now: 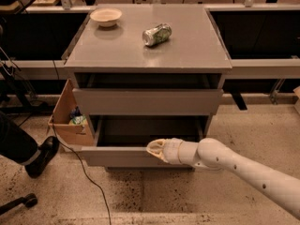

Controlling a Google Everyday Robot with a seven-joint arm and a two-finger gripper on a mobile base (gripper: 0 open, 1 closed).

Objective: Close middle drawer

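The middle drawer (117,157) is a grey metal tray with a plain flat front. It stands pulled partway out of the grey cabinet (187,55), and its dark inside is empty. My gripper (154,149), on a white arm coming in from the lower right, is shut. Its tip presses against the top edge of the drawer's front panel, right of the middle. The drawer front above (147,102) sits nearly flush, with a dark gap over it.
A white bowl (106,17) and a tipped green can (157,34) lie on the cabinet top. An open cardboard box (70,121) stands to the cabinet's left. A person's leg and shoe (40,156), a floor cable (89,182) and a chair caster (26,201) are at lower left.
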